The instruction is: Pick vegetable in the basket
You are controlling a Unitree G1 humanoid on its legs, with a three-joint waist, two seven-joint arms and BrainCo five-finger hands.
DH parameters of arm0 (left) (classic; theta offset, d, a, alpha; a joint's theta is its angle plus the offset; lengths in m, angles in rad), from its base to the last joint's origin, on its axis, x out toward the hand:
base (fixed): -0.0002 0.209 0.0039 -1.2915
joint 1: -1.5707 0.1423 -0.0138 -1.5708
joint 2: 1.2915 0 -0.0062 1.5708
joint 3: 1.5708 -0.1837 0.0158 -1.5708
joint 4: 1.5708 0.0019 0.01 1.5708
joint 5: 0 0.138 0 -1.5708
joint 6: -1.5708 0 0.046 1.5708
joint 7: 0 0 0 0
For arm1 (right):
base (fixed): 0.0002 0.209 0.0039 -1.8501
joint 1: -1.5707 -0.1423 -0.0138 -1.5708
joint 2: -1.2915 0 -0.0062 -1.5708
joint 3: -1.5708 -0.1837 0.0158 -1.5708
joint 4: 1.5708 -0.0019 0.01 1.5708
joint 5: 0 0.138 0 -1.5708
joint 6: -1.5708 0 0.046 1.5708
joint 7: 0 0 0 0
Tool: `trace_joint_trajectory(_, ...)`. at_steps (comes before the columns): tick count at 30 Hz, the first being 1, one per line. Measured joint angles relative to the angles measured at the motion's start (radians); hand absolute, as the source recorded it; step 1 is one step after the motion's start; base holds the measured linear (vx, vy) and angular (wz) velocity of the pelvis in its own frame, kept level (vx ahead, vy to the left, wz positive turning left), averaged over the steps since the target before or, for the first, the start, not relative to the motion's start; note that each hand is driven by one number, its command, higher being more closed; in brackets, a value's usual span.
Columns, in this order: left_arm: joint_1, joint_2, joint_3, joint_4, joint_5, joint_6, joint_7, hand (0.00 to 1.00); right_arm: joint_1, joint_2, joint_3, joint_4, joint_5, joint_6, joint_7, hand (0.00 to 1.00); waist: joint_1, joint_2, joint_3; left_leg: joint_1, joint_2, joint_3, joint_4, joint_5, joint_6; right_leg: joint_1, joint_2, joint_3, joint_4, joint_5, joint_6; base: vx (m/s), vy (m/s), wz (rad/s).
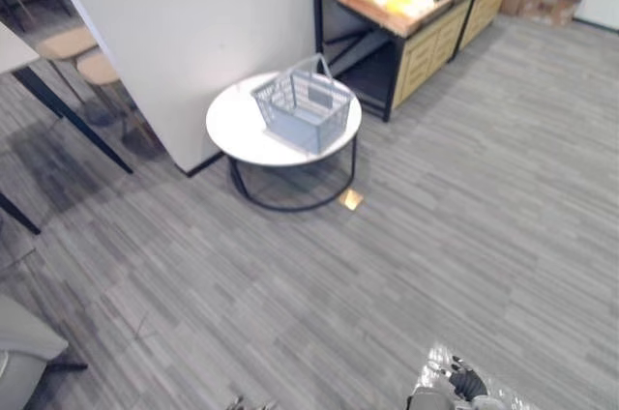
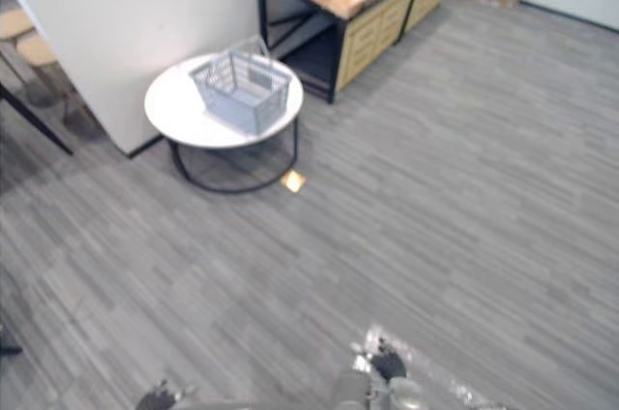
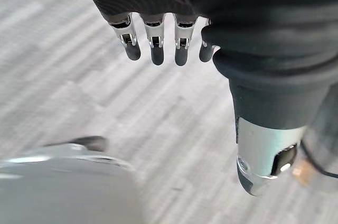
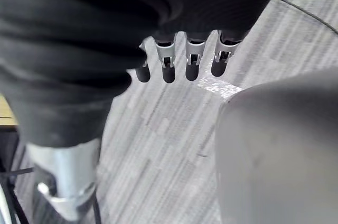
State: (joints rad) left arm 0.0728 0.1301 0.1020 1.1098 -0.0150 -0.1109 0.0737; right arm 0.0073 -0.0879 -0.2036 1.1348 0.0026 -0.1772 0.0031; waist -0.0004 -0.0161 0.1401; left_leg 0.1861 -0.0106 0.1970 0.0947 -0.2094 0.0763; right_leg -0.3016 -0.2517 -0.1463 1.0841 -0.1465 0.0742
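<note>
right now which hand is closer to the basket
Left, probably. The basket sits on the round table ahead, slightly to the robot's left. The left hand hangs on that side, the right hand on the far side, both well short.

The left robot hand (image 3: 157, 36) and the right robot hand (image 4: 193, 57) hang empty, fingers relaxed, thumbs held apart.

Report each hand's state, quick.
Left hand: open, holding nothing.
Right hand: open, holding nothing.
</note>
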Motion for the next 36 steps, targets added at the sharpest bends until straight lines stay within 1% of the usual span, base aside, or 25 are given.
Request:
trace_joint_trajectory(1,-0.027,-0.002,0.001,-0.016,-0.001,-0.011,0.001,0.00,-0.002,-0.001,-0.031,0.000,-0.002,0.001,-0.001,0.00,-0.010,0.002,0.002,0.035,0.010,-0.002,-0.001,0.000,0.000,-0.028,0.014,-0.064,-0.081,-0.023,-0.029,0.34,-0.064,0.32)
trace_joint_trajectory(4,-0.074,-0.028,-0.007,-0.054,-0.003,-0.018,0.005,0.00,0.007,-0.001,-0.090,0.000,-0.001,0.010,-0.011,0.00,-0.033,0.014,0.009,0.100,0.037,-0.016,-0.024,-0.002,-0.004,-0.069,0.044,-0.132,-0.388,-0.017,-0.033,0.38,-0.113,0.45)
trace_joint_trajectory(5,-0.087,-0.039,-0.025,-0.085,-0.004,-0.023,0.007,0.00,0.028,0.001,-0.107,0.001,-0.001,0.025,-0.016,0.00,-0.033,0.016,0.011,0.118,0.049,-0.018,-0.031,-0.017,-0.029,-0.078,0.055,-0.133,-0.564,0.023,-0.025,0.44,-0.181,0.56)
trace_joint_trajectory(6,-0.083,-0.048,-0.030,-0.118,-0.004,-0.034,0.009,0.00,0.054,0.006,-0.110,0.000,-0.001,0.033,-0.017,0.00,-0.031,0.012,0.010,0.139,0.056,-0.019,-0.033,-0.045,-0.073,-0.077,0.071,-0.118,-0.754,0.115,-0.031,0.47,-0.205,0.46)
trace_joint_trajectory(7,-0.078,-0.050,-0.030,-0.132,-0.004,-0.037,0.010,0.00,0.064,0.011,-0.110,-0.001,-0.002,0.037,-0.018,0.00,-0.029,0.002,0.009,0.156,0.056,-0.019,-0.033,-0.060,-0.098,-0.073,0.074,-0.108,-0.839,0.163,-0.037,0.45,-0.215,0.25)
trace_joint_trajectory(8,-0.076,-0.057,-0.029,-0.140,-0.004,-0.040,0.015,0.00,0.079,0.014,-0.110,-0.001,-0.002,0.042,-0.018,0.00,-0.030,-0.010,0.015,0.191,0.065,-0.022,-0.032,-0.087,-0.139,-0.054,0.086,-0.082,-0.892,0.338,-0.068,0.56,-0.266,-0.16)
trace_joint_trajectory(9,-0.078,-0.080,-0.023,-0.137,-0.005,-0.043,0.021,0.00,0.061,-0.008,-0.125,-0.003,-0.002,0.043,-0.016,0.00,-0.026,0.040,0.016,0.190,0.109,-0.012,-0.020,-0.076,-0.156,-0.063,0.129,-0.092,-0.848,0.293,-0.082,0.64,-0.337,-0.23)
trace_joint_trajectory(12,-0.103,-0.106,-0.026,-0.121,-0.004,-0.047,0.021,0.00,0.042,0.003,-0.152,-0.001,-0.004,0.042,-0.016,0.00,-0.034,0.046,0.021,0.208,0.141,-0.040,0.014,0.005,-0.170,-0.093,0.154,-0.098,-0.688,0.133,-0.091,0.54,-0.338,-0.20)
trace_joint_trajectory(14,-0.108,-0.122,-0.025,-0.094,-0.004,-0.055,0.020,0.00,0.037,0.002,-0.153,0.002,-0.004,0.043,-0.016,0.00,-0.039,0.055,0.013,0.195,0.189,-0.086,0.096,0.040,-0.172,-0.060,0.197,-0.120,-0.676,0.074,-0.102,0.45,-0.261,0.00)
trace_joint_trajectory(16,-0.103,-0.125,-0.020,-0.043,-0.004,-0.053,0.017,0.00,0.035,0.001,-0.151,0.004,-0.005,0.043,-0.016,0.00,-0.041,0.065,0.009,0.154,0.221,-0.133,0.213,0.085,-0.187,-0.011,0.239,-0.127,-0.714,0.060,-0.114,0.34,-0.160,-0.11)
trace_joint_trajectory(17,-0.087,-0.128,-0.006,-0.011,-0.004,-0.052,0.013,0.00,0.033,-0.004,-0.139,0.004,-0.005,0.043,-0.015,0.00,-0.046,0.066,0.007,0.077,0.237,-0.180,0.369,0.165,-0.208,0.034,0.261,-0.135,-0.754,0.056,-0.121,0.39,-0.135,-0.01)
trace_joint_trajectory(18,-0.063,-0.131,0.019,0.016,-0.004,-0.047,0.005,0.00,0.037,-0.003,-0.128,0.002,-0.005,0.043,-0.015,0.00,-0.051,0.067,0.008,-0.011,0.240,-0.228,0.535,0.316,-0.230,0.088,0.277,-0.138,-0.795,0.050,-0.130,0.40,-0.124,0.09)
trace_joint_trajectory(19,-0.057,-0.131,0.046,0.011,-0.008,-0.042,-0.001,0.00,0.041,-0.003,-0.119,0.000,-0.004,0.042,-0.015,0.00,-0.051,0.068,0.011,-0.053,0.245,-0.245,0.618,0.403,-0.258,0.119,0.284,-0.138,-0.824,0.044,-0.134,0.49,-0.122,0.11)
trace_joint_trajectory(20,-0.059,-0.125,0.086,0.016,-0.004,-0.035,-0.007,0.00,0.043,-0.012,-0.096,0.000,-0.004,0.045,-0.015,0.00,-0.039,0.069,0.019,-0.146,0.264,-0.232,0.818,0.377,-0.271,0.176,0.296,-0.129,-0.848,0.024,-0.154,0.38,-0.088,0.02)
trace_joint_trajectory(22,-0.031,-0.114,0.161,0.010,-0.010,-0.033,-0.014,0.00,0.042,-0.014,-0.064,-0.002,-0.004,0.043,-0.015,0.00,-0.015,0.052,0.034,-0.277,0.267,-0.158,1.021,0.192,-0.218,0.304,0.300,-0.112,-0.880,-0.012,-0.165,0.35,-0.084,-0.09)
trace_joint_trajectory(23,-0.028,-0.114,0.170,0.004,-0.012,-0.034,-0.015,0.00,0.041,-0.014,-0.063,-0.002,-0.004,0.043,-0.015,0.00,-0.013,0.051,0.034,-0.291,0.266,-0.150,1.026,0.172,-0.209,0.317,0.299,-0.111,-0.882,-0.014,-0.165,0.31,-0.074,-0.14)
trace_joint_trajectory(24,-0.028,-0.116,0.200,-0.005,-0.010,-0.036,-0.018,0.00,0.031,-0.017,-0.063,-0.002,-0.004,0.042,-0.015,0.00,-0.002,0.056,0.034,-0.352,0.254,-0.110,1.007,0.093,-0.168,0.361,0.297,-0.093,-0.893,-0.030,-0.149,0.29,-0.045,-0.28)
trace_joint_trajectory(25,-0.027,-0.118,0.224,-0.017,-0.011,-0.042,-0.028,0.00,0.016,-0.016,-0.059,0.001,-0.003,0.042,-0.015,0.00,0.011,0.059,0.035,-0.406,0.235,-0.080,0.929,0.033,-0.157,0.393,0.293,-0.077,-0.906,-0.044,-0.138,0.34,-0.003,-0.46)
trace_joint_trajectory(27,-0.027,-0.119,0.239,-0.035,-0.009,-0.042,-0.042,0.00,-0.004,0.006,-0.016,0.001,-0.002,0.041,-0.013,0.00,0.034,0.058,0.034,-0.449,0.195,-0.032,0.651,-0.008,-0.136,0.427,0.277,-0.040,-0.915,-0.065,-0.112,0.34,0.069,-0.54)
trace_joint_trajectory(29,-0.024,-0.119,0.248,-0.036,-0.007,-0.041,-0.042,0.00,-0.005,0.019,0.007,-0.003,-0.004,0.039,-0.011,0.00,0.034,0.055,0.033,-0.457,0.160,-0.015,0.423,0.008,-0.129,0.459,0.263,-0.030,-0.939,-0.079,-0.093,0.38,0.140,-0.24)
trace_joint_trajectory(30,-0.018,-0.121,0.252,-0.040,-0.004,-0.041,-0.042,0.00,-0.004,0.019,0.029,-0.009,-0.002,0.039,-0.007,0.00,0.035,0.055,0.033,-0.443,0.135,-0.013,0.224,0.058,-0.124,0.485,0.252,-0.021,-0.958,-0.092,-0.071,0.41,0.181,-0.11)
trace_joint_trajectory(31,-0.014,-0.119,0.258,-0.040,-0.005,-0.041,-0.042,0.00,-0.004,0.019,0.038,-0.010,-0.002,0.038,-0.007,0.00,0.035,0.054,0.033,-0.444,0.126,-0.015,0.151,0.106,-0.120,0.501,0.247,-0.014,-0.968,-0.099,-0.062,0.47,0.237,-0.23)
trace_joint_trajectory(32,0.002,-0.112,0.259,-0.041,-0.001,-0.038,-0.041,0.00,-0.003,0.025,0.057,-0.011,-0.002,0.038,-0.008,0.00,0.043,0.041,0.024,-0.426,0.108,-0.006,0.108,0.213,-0.120,0.531,0.226,0.004,-0.984,-0.113,-0.040,0.53,0.258,-0.31)
trace_joint_trajectory(33,0.014,-0.096,0.260,-0.037,0.004,-0.031,-0.040,0.00,-0.006,0.034,0.066,-0.016,-0.002,0.035,-0.006,0.00,0.047,0.028,0.008,-0.421,0.088,0.022,0.094,0.257,-0.071,0.535,0.199,0.025,-0.993,-0.120,-0.028,0.55,0.251,-0.30)
trace_joint_trajectory(36,0.016,-0.063,0.258,0.001,0.035,-0.020,-0.038,0.00,-0.006,0.079,0.067,-0.014,-0.003,0.031,0.006,0.00,0.064,-0.017,-0.001,-0.408,0.052,0.076,0.148,0.195,-0.015,0.529,0.148,0.109,-0.960,-0.071,-0.010,0.52,0.233,-0.13)
